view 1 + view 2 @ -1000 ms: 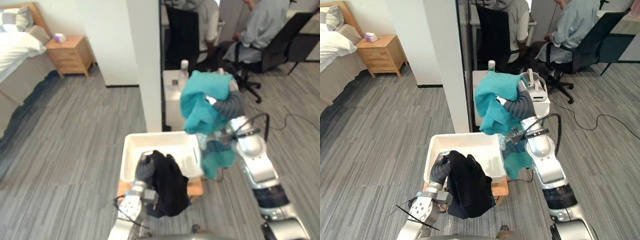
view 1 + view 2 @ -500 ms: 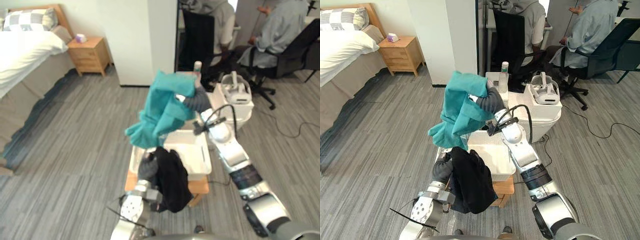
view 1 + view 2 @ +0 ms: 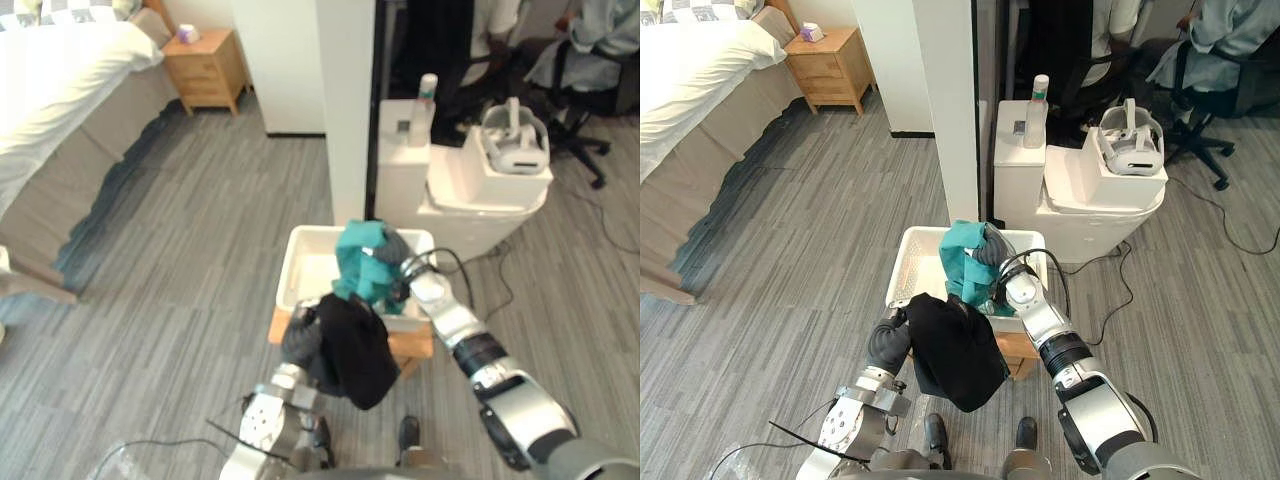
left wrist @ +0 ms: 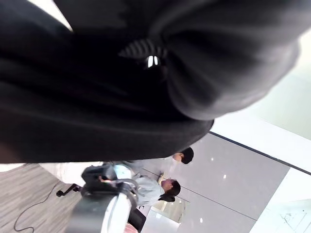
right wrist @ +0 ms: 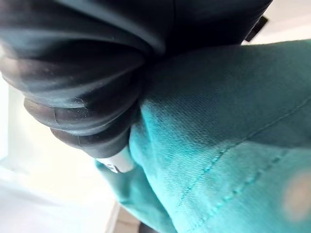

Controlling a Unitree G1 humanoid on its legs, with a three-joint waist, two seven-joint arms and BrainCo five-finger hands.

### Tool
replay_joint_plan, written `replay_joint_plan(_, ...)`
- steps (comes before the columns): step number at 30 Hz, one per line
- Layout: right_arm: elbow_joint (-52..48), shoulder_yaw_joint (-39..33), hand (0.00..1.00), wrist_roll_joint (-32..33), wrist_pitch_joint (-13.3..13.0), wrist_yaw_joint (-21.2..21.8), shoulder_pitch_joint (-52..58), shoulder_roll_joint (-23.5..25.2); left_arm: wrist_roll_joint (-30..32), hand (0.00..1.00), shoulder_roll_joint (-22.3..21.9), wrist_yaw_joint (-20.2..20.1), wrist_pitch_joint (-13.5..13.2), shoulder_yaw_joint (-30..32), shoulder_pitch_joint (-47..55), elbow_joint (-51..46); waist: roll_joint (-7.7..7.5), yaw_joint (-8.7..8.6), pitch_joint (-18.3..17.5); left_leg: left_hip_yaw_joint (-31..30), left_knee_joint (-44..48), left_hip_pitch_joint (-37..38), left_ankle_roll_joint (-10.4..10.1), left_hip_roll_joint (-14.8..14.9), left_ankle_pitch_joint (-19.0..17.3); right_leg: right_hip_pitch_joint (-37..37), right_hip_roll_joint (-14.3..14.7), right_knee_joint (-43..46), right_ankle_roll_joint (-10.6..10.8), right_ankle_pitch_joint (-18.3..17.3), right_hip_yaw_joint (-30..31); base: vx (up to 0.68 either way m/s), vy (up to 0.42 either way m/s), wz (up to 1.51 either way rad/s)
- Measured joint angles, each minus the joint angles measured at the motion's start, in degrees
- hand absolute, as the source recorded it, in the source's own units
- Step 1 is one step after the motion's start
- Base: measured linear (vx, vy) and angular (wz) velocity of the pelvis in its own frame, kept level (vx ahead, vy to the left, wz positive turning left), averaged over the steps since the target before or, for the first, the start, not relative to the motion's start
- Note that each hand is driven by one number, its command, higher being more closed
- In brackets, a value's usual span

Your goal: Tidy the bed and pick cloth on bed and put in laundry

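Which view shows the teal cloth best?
Right eye view: the teal cloth hangs bunched on the right hand over the white plastic basket. The left eye view matches; the right wrist view gives close-up fabric.

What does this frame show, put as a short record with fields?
teal cloth: bunched on the right hand, over the basket
black cloth: draped over the left hand, at the basket's near edge
basket: white, on a low wooden stool
bed: far left, white cover
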Motion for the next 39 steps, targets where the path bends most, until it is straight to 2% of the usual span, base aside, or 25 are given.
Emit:
replay_joint_plan(6, -2.27, 2.37, 0.00, -10.73, -0.09, -0.19, 7.47, 1.49, 0.19, 1.00, 0.14, 0.16, -0.17, 0.95, -0.42, -3.37, -0.61, -0.17, 0.33, 2.23, 0.02, 1.88, 0.23, 0.23, 0.43, 0.96, 0.16, -0.06, 0.17, 0.68, 1.15, 0.04, -0.011, -0.13)
replay_joint_plan(9, -3.02, 2.63, 0.00, -13.75, -0.09, -1.25, 7.79, 2.63, 0.24, 1.00, 0.16, 0.86, -0.89, 2.29, -2.42, -5.41, -0.78, -0.31, 0.36, 3.13, 0.02, 3.17, 0.31, 0.23, 0.32, 1.79, 0.18, -0.05, 0.15, 0.76, 1.57, 0.04, -0.001, -0.16)
replay_joint_plan(13, -6.36, 2.63, 0.00, -16.04, -0.40, -3.25, 7.78, 3.20, 0.39, 1.00, 0.05, 3.02, -2.66, 2.66, -3.76, -8.12, -1.51, -0.20, 0.44, 4.39, 0.01, 4.73, 0.12, 0.29, -0.05, 2.56, 0.30, 0.00, 0.54, 0.42, 2.82, -0.01, 0.006, -0.14)
replay_joint_plan(19, -6.73, 1.10, 0.00, -20.08, -0.20, -6.10, 7.78, 3.62, 3.62, 1.00, 0.10, 7.13, -2.76, 5.07, -6.15, -8.96, -2.83, -0.27, -0.19, 4.90, 0.00, 5.54, 0.04, 0.22, -0.28, 2.95, 0.15, 0.01, 0.28, 0.14, 2.96, -0.04, 0.012, -0.06)
replay_joint_plan(23, -12.81, -2.81, 0.00, -20.15, 0.76, -7.79, 7.81, 2.65, 8.00, 1.00, 0.42, 11.45, -3.57, 10.89, -12.74, -8.96, -3.27, -0.44, -0.65, 4.88, 0.00, 5.75, 0.04, 0.10, -0.24, 3.36, 0.13, -0.29, 0.31, 0.13, 2.95, -0.03, 0.006, 0.00)
replay_joint_plan(25, -14.61, -4.81, 0.00, -20.13, 0.79, -9.51, 7.81, 2.18, 11.23, 1.00, 1.64, 15.93, -4.94, 16.55, -19.04, -8.73, -3.90, -1.21, -2.16, 4.87, 0.00, 6.02, 0.03, 0.10, -0.23, 3.89, 0.12, -0.81, 0.31, 0.13, 2.98, 0.00, 0.000, 0.00)
replay_joint_plan(28, -14.67, -5.05, 0.00, -20.03, 0.82, -9.83, 7.81, 1.27, 14.39, 1.00, 3.10, 19.29, -5.74, 19.50, -25.00, -7.51, -4.19, -1.78, -2.96, 4.94, -0.01, 6.47, 0.03, 0.05, -0.23, 4.22, 0.14, -0.67, 0.32, 0.13, 3.07, 0.00, 0.000, 0.00)
replay_joint_plan(29, -14.69, -5.10, 0.00, -19.85, 0.85, -9.71, 7.88, 0.62, 16.38, 1.00, 4.30, 21.37, -6.27, 20.76, -29.74, -5.58, -4.18, -1.92, -3.00, 5.02, -0.01, 6.99, 0.03, 0.01, -0.23, 4.70, 0.17, -0.69, 0.32, 0.13, 3.17, 0.00, 0.000, 0.00)
replay_joint_plan(31, -15.32, -5.22, 0.00, -19.30, 0.81, -9.51, 8.54, 0.17, 17.95, 1.00, 5.61, 22.86, -6.40, 21.66, -34.42, -3.28, -4.07, -2.15, -3.39, 5.11, -0.01, 7.02, 0.03, 0.01, -0.23, 4.64, 0.23, -0.67, 0.32, 0.13, 3.32, 0.01, -0.004, -0.02)
replay_joint_plan(34, -15.76, -5.42, 0.00, -17.13, 0.68, -8.26, 10.81, 0.17, 21.81, 1.00, 9.95, 25.78, -6.08, 23.54, -43.74, 4.12, -3.79, -2.58, -4.35, 5.77, -0.04, 7.18, 0.00, 0.21, -0.25, 4.58, 0.25, -0.96, 0.30, 0.14, 4.73, 0.03, -0.008, -0.10)
replay_joint_plan(35, -15.80, -5.45, 0.00, -16.42, 0.66, -7.29, 11.94, 0.16, 22.98, 1.00, 11.92, 26.70, -5.60, 24.04, -47.19, 7.07, -3.85, -3.29, -4.38, 5.77, -0.04, 7.19, 0.00, 0.24, -0.25, 4.54, 0.28, -0.95, 0.29, 0.15, 4.76, 0.03, -0.009, -0.05)
replay_joint_plan(39, -20.58, -7.07, 0.00, -14.17, 0.50, -6.15, 20.55, -0.54, 25.61, 1.00, 18.28, 26.86, -3.49, 24.31, -55.72, 17.72, -4.08, -5.13, -4.54, 6.33, -0.04, 7.11, -0.17, 0.23, -0.37, 4.07, 0.32, -0.92, 0.26, 0.16, 5.63, 0.03, -0.010, -0.08)
